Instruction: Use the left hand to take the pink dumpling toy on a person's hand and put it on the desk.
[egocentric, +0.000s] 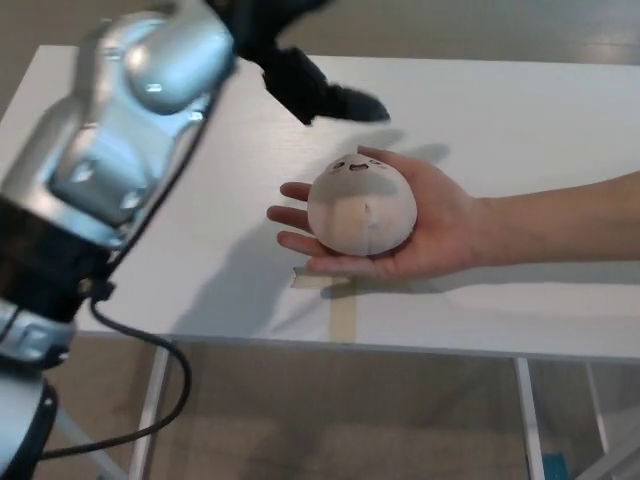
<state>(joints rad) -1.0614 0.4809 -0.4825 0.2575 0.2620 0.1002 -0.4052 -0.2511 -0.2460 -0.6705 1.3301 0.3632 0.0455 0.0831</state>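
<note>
The pink dumpling toy (361, 207), round with a small face on top, rests in a person's open palm (437, 230) held just above the white desk (520, 110). My left hand (300, 70) hovers above and to the left of the toy, not touching it, its black fingers (350, 102) spread apart and empty. The silver left forearm (130, 130) fills the upper left of the head view. My right hand does not show.
A strip of tan tape (340, 305) is stuck to the desk's near edge under the person's hand. The person's forearm (560, 230) reaches in from the right. Desk legs (150, 410) and floor show below the front edge.
</note>
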